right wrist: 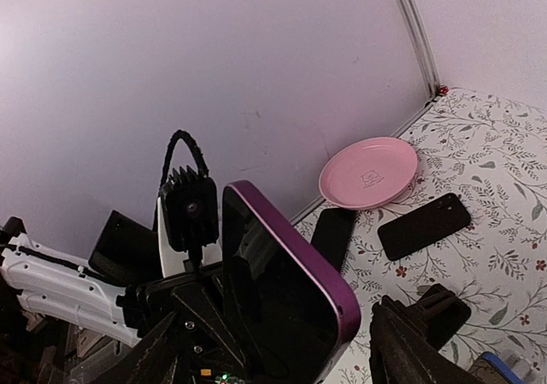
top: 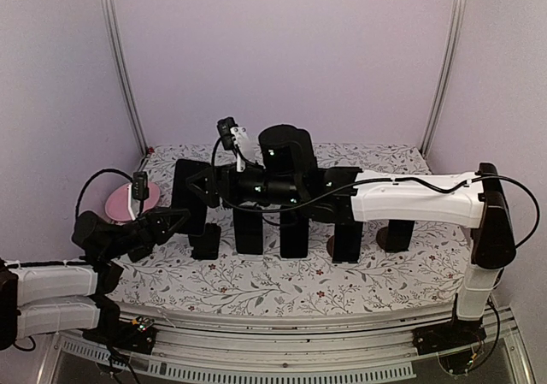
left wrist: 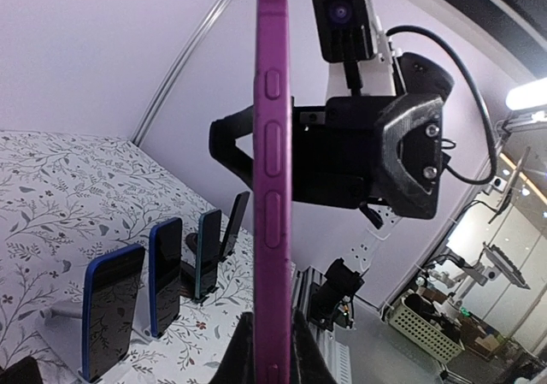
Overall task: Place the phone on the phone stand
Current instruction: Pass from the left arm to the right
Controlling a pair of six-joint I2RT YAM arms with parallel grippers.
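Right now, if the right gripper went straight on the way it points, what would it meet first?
The purple phone, held by the left gripper. It sits between the open fingers of the right gripper, so contact looks near, though depth is unclear.

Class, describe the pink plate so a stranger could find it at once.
Start at the flowered tablecloth and follow it to the corner by the wall. The pink plate lies flat there, next to a black phone. It is the only round, pink thing among dark, rectangular phones.
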